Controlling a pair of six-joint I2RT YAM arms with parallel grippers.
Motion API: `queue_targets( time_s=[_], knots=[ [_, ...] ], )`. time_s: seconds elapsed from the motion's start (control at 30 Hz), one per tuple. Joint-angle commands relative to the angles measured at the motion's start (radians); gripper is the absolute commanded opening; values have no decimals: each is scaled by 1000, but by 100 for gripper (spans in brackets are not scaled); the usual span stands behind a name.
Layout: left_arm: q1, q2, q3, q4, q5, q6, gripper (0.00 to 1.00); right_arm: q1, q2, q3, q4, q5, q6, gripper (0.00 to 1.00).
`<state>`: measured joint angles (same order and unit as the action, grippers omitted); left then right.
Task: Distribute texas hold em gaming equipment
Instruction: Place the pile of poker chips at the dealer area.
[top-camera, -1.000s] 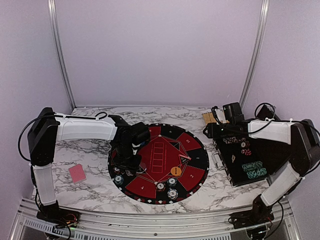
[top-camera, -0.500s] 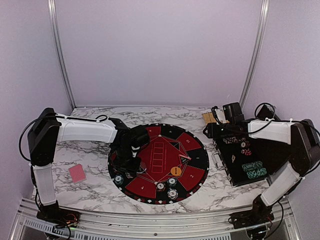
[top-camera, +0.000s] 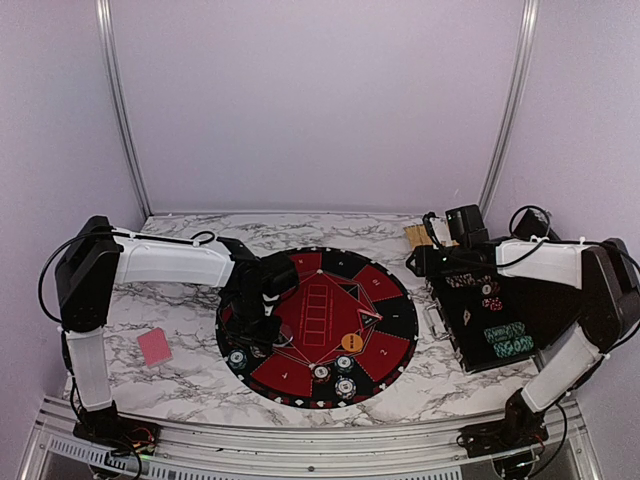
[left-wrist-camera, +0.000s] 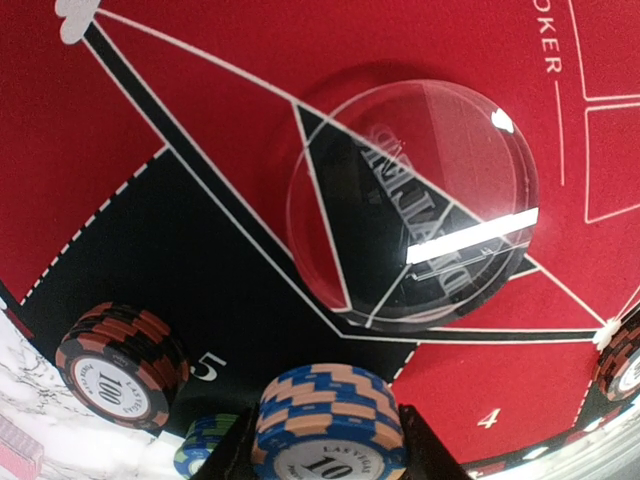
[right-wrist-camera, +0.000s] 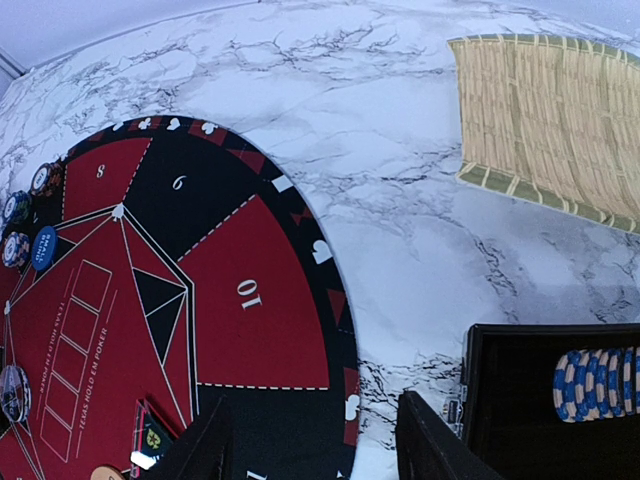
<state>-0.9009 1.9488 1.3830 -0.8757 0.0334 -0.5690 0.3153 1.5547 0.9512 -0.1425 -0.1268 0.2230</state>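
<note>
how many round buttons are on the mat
3: a clear button at the mat's left, an orange button right of its centre, a blue button at its far left by chips. Others may hide under the left arm.

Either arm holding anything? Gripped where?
Left gripper clamps the blue-and-orange 10 chip stack by its opposite edges. Right gripper is open, holding nothing.

A pink-red card (top-camera: 155, 346) lies flat near the counter's left edge. Around the counter's middle a clear round button (left-wrist-camera: 412, 205) lies flat. Just beside it stand a blue-and-orange chip stack (left-wrist-camera: 330, 415) marked 10 and a black-and-brown chip stack (left-wrist-camera: 122, 365) marked 100. An orange button (top-camera: 351, 341) lies further right.
</note>
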Motion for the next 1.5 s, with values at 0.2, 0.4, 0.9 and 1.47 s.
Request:
queue_targets(
  time_s=[0.2, 0.4, 0.9, 1.47],
  knots=[
    [-5, 3, -17, 4, -16, -5, 44, -2, 3, 18, 6, 0, -8, 54],
    [-5, 4, -16, 4, -15, -1, 46, -1, 5, 18, 6, 1, -8, 54],
    [-5, -8, -11, 3, -12, 1, 50, -1, 7, 20, 4, 1, -8, 54],
    [-5, -34, 35, -34, -27, 15, 53, -1, 12, 21, 2, 0, -8, 54]
  ],
)
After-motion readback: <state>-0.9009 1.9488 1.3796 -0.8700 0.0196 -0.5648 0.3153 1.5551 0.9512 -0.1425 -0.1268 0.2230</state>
